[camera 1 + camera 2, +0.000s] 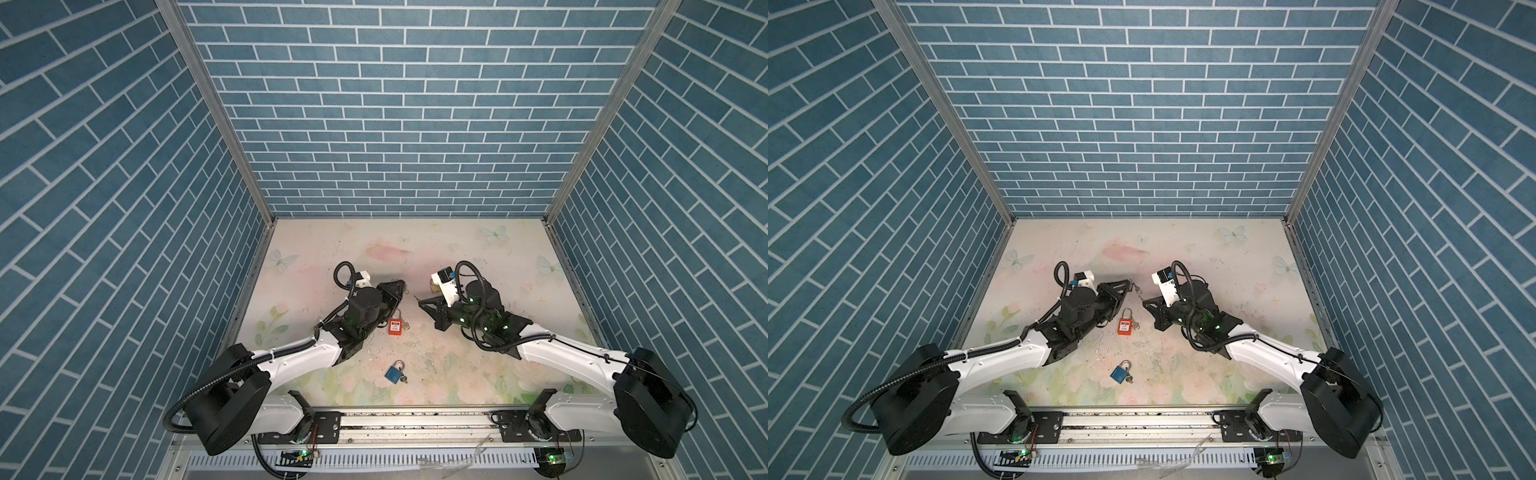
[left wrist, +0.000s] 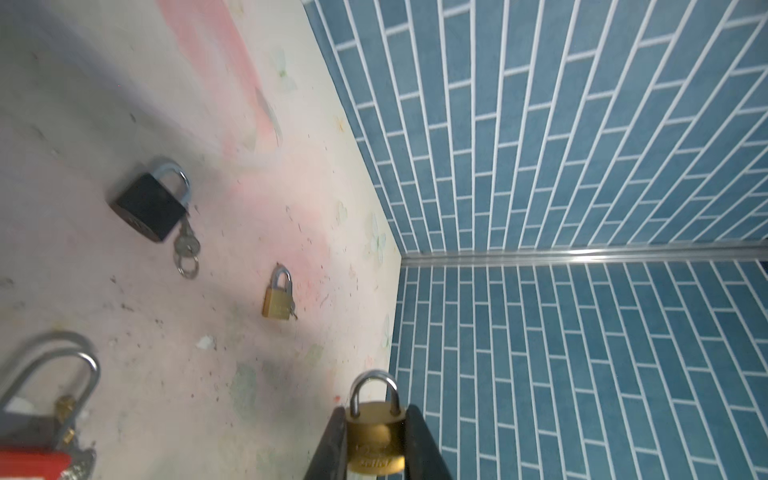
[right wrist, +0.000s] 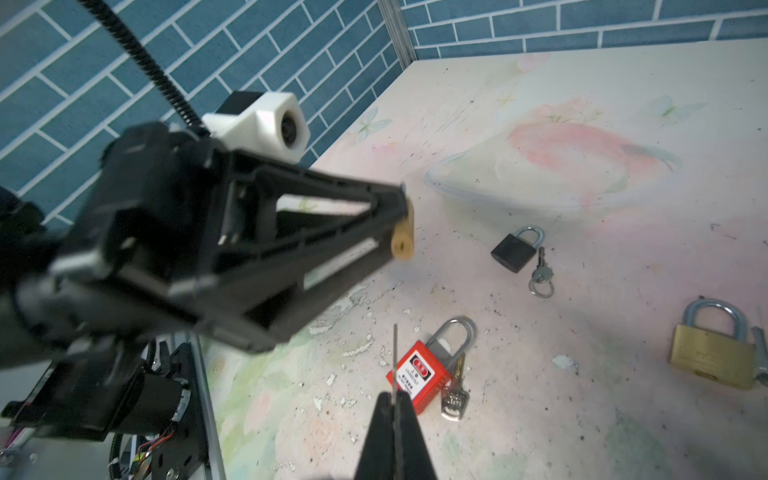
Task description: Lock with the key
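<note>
Key (image 3: 395, 353), seen edge-on, sits pinched between the tightly closed jaws of the right gripper (image 3: 393, 398), its blade pointing toward the brass padlock (image 3: 402, 237) and apart from it. The left gripper (image 2: 376, 410) clamps that padlock by its body, shackle outward. In both top views the two grippers nearly meet at mid-frame, just above a red padlock (image 1: 395, 326) lying on the floral table (image 1: 478, 257); a blue padlock (image 1: 394, 372) lies lower, toward the bottom edge. A black padlock (image 2: 149, 208) and a second brass padlock (image 2: 277, 301) lie apart on the table.
</note>
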Motion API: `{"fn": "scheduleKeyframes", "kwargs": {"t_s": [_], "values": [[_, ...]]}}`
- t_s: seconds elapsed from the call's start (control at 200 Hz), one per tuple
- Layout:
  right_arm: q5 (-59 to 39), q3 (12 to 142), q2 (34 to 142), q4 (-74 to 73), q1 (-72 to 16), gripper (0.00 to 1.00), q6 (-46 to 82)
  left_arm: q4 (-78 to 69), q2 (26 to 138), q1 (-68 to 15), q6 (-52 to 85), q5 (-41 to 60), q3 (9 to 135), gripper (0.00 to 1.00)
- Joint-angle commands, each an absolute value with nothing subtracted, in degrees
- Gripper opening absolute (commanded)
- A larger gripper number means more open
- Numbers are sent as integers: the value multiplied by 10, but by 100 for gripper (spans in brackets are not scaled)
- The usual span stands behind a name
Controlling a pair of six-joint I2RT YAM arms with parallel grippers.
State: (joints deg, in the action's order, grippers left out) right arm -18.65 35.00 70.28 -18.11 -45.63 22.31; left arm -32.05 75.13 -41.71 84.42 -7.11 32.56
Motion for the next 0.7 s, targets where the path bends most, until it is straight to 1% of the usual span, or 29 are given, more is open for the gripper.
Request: {"fn": "scheduleKeyframes", "kwargs": {"t_s": [0.0, 0.11, 0.185, 0.28, 0.41, 0.565, 0.695], "values": [[-181, 319, 654, -173, -459, 0, 237, -332, 732, -389, 830, -93, 318, 0], [-155, 305, 616, -151, -460, 0, 240, -316, 725, -383, 803, -92, 329, 0], [-117, 300, 589, -119, -460, 0, 257, -271, 728, -382, 751, -79, 358, 0], [-69, 293, 554, -73, -457, 0, 268, -155, 748, -396, 657, -60, 425, 0], [-27, 287, 509, 5, -435, 0, 299, -9, 802, -454, 530, -88, 514, 0], [-43, 257, 460, 63, -380, 0, 339, 99, 899, -523, 453, -101, 599, 0], [-53, 227, 423, 74, -354, 0, 354, 139, 980, -558, 450, -94, 647, 0]]}}
